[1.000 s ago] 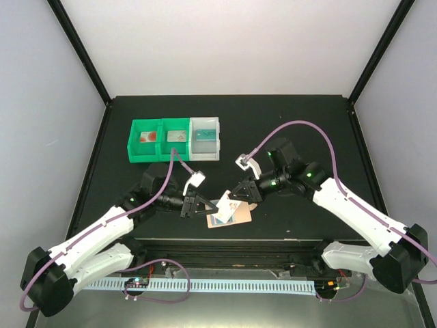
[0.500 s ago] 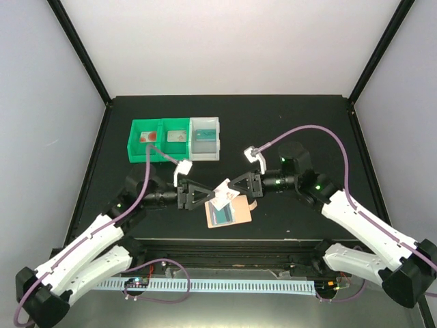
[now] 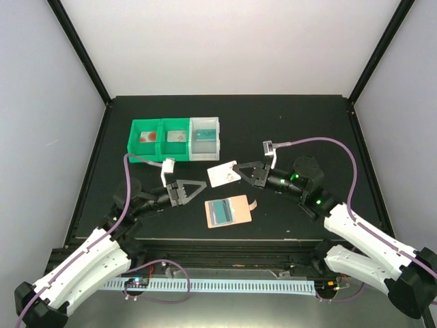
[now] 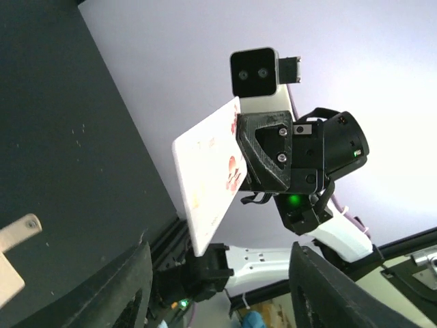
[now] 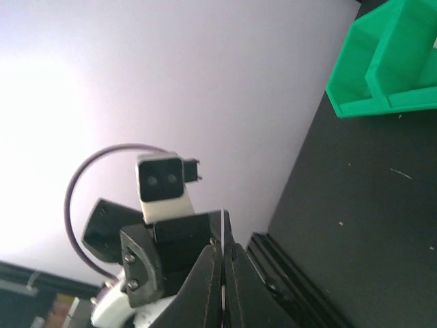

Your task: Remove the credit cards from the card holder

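The right gripper pinches a white credit card aloft, and the left gripper gapes empty. Next, probably, it goes to the left gripper. A teal card remains in the card holder.

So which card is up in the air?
The white card with red marks, pinched by the right gripper; the teal one lies in the open tan wallet.

The card holder is cut by the left wrist view's lower left edge; from above, print on the credit card is unreadable.
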